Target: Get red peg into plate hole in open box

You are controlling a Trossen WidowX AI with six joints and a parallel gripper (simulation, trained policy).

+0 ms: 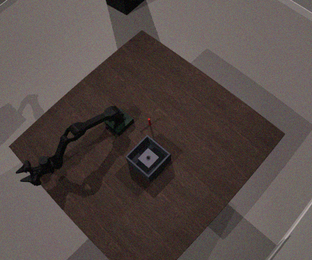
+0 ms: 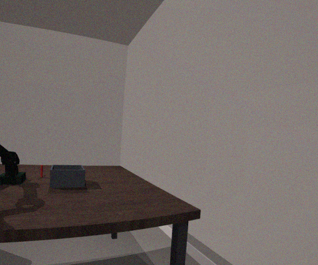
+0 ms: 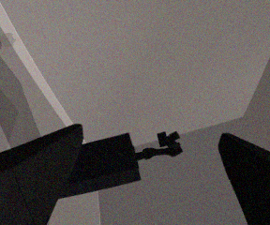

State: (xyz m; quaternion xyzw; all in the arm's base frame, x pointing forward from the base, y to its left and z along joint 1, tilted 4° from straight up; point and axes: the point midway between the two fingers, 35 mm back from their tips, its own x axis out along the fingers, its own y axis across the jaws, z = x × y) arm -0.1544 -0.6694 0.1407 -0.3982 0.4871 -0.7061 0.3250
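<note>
The red peg (image 1: 149, 122) (image 2: 41, 171) stands upright on the table, between the arm's base and the open box. The grey-blue box (image 1: 138, 171) (image 2: 68, 178) stands on the table. At its bottom lies a light plate (image 1: 143, 158) with a dark hole (image 1: 148, 157) in the middle; nothing red shows in it. My gripper (image 1: 19, 176) (image 3: 152, 136) is open and empty, its fingers wide apart. It is past the table's left edge in the top view, far from peg and box. In the exterior view the gripper is out of frame. The wrist view shows neither peg nor box.
The arm's green base (image 1: 119, 125) (image 2: 10, 178) sits on the brown wooden table (image 1: 206, 111) (image 2: 125, 205), near the peg. The arm reaches from it to the table's left edge in the top view. The wrist view shows pale room surfaces with dark shapes like shadows of table and arm.
</note>
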